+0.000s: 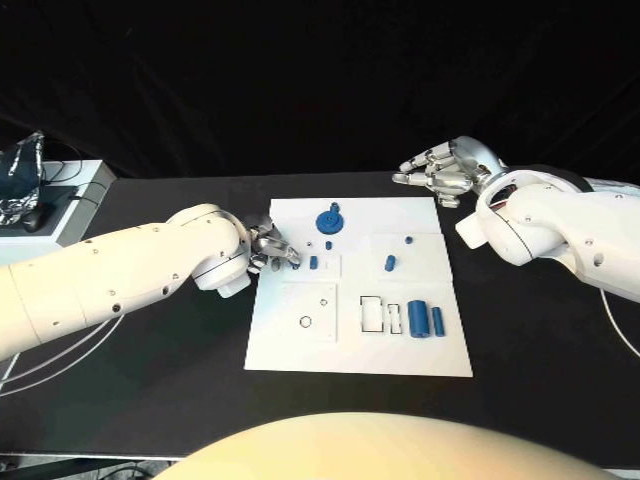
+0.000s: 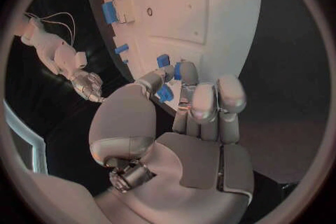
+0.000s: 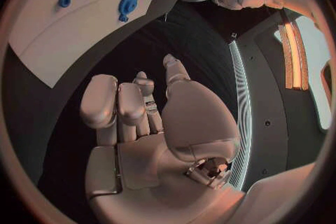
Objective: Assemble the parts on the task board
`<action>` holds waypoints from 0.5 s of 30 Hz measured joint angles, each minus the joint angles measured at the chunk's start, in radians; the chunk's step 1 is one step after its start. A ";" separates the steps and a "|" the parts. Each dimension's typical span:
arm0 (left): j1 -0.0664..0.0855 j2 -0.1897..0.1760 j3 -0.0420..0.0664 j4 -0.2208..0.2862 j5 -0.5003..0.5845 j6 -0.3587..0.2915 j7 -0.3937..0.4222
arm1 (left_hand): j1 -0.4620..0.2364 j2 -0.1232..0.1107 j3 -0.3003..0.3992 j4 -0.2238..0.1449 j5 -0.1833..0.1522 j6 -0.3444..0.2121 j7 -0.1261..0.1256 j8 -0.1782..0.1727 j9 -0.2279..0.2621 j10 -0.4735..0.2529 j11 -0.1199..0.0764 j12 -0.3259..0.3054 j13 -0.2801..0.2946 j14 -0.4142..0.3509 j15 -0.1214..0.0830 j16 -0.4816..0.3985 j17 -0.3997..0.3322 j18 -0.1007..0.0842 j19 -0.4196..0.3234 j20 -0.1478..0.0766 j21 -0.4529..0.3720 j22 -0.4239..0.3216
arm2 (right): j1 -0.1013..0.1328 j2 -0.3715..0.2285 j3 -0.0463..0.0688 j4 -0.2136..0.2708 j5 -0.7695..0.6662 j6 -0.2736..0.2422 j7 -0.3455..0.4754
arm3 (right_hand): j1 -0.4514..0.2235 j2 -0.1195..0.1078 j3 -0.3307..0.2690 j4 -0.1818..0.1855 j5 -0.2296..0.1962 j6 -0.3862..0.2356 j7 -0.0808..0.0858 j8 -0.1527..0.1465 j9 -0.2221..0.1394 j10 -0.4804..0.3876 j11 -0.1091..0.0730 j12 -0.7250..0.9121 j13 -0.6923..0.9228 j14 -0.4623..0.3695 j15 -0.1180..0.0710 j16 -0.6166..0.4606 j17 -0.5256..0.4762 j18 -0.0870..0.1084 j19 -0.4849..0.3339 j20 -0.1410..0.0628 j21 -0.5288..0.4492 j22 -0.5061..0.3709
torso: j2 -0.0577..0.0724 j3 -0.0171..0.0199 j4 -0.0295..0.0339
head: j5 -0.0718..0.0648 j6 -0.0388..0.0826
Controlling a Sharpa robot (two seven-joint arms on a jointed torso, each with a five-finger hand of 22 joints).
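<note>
The white task board lies mid-table. My left hand hovers at its left edge, thumb and fingertips pinching a small blue part. Just beyond the fingertips another small blue part sits on the board. A round blue part with a peg stands near the far edge, a blue oval part lies in the middle, and two blue blocks lie at the right. My right hand hangs off the board's far right corner, fingers loosely bent, holding nothing.
A grey box with a crumpled foil bag stands at the table's far left. Cables trail beside my right arm. Empty outlined slots mark the board's near half.
</note>
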 measured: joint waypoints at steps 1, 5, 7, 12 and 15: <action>0.000 0.001 0.000 0.000 -0.003 0.001 0.000 | 0.000 0.000 0.000 0.000 0.000 0.000 0.000 0.003 0.000 0.000 0.000 0.000 0.000 0.000 0.000 0.000 -0.001 0.000 0.000 0.000 0.000 0.000 | 0.000 0.000 0.000 0.000 0.000 0.000 0.000 | 0.000 0.000 0.000 0.000 0.000 -0.001 0.001 0.000 0.000 0.000 0.000 0.000 0.000 0.000 0.000 0.000 0.000 0.000 0.000 0.000 0.000 0.000 | 0.000 0.0001 0.0000 | 0.000 0.000; 0.000 0.001 -0.001 -0.002 -0.012 0.009 -0.002 | 0.000 0.000 0.000 0.000 -0.002 0.000 0.000 0.004 0.000 0.000 0.000 0.000 0.001 0.000 0.000 0.000 -0.001 0.000 0.000 0.000 0.000 0.000 | 0.000 0.000 0.000 0.000 0.000 0.001 0.000 | 0.000 0.000 0.000 0.000 0.000 -0.002 0.002 0.000 0.000 0.000 0.000 0.000 0.000 0.000 0.000 0.000 0.000 0.000 0.000 0.000 0.000 0.000 | 0.000 0.0003 0.0000 | 0.001 -0.001; 0.000 0.001 -0.001 -0.004 -0.015 0.012 -0.004 | 0.000 0.000 0.000 0.000 -0.002 0.000 0.000 0.004 0.000 0.000 0.000 0.000 0.001 0.000 0.000 0.000 -0.001 0.000 0.000 0.000 0.000 0.000 | 0.000 0.000 0.000 0.000 0.000 0.001 0.000 | 0.000 0.000 0.000 0.000 0.000 -0.002 0.002 0.000 0.000 0.000 0.000 0.000 0.000 0.000 0.000 0.000 0.000 0.000 0.000 0.000 0.000 0.000 | 0.000 0.0003 0.0000 | 0.001 -0.002; 0.000 0.003 -0.001 -0.008 -0.023 0.022 -0.007 | 0.000 0.000 0.000 0.000 -0.004 0.000 0.000 0.004 0.000 0.000 0.000 0.000 0.005 0.000 0.000 0.000 -0.002 0.000 0.000 0.000 0.000 0.000 | 0.000 0.000 0.000 0.001 0.000 0.002 0.000 | 0.000 0.000 0.000 0.000 0.000 -0.002 0.002 0.000 0.000 0.000 0.000 0.000 0.000 0.000 0.000 0.000 0.000 0.000 0.000 0.000 0.000 0.000 | 0.000 0.0003 0.0001 | 0.001 -0.002; 0.000 0.005 -0.001 -0.009 -0.027 0.026 -0.009 | 0.000 0.000 0.000 0.000 0.000 0.000 0.000 0.004 0.000 0.000 0.000 0.000 0.005 0.000 0.000 0.000 -0.002 0.000 0.000 0.000 0.000 0.000 | 0.000 0.000 0.000 0.001 0.000 0.002 0.000 | 0.000 0.000 0.000 0.000 0.000 -0.002 0.002 0.000 0.000 0.000 0.000 0.000 0.000 0.000 0.000 0.000 0.000 0.000 0.000 0.000 0.000 0.000 | 0.000 0.0003 0.0001 | 0.001 -0.003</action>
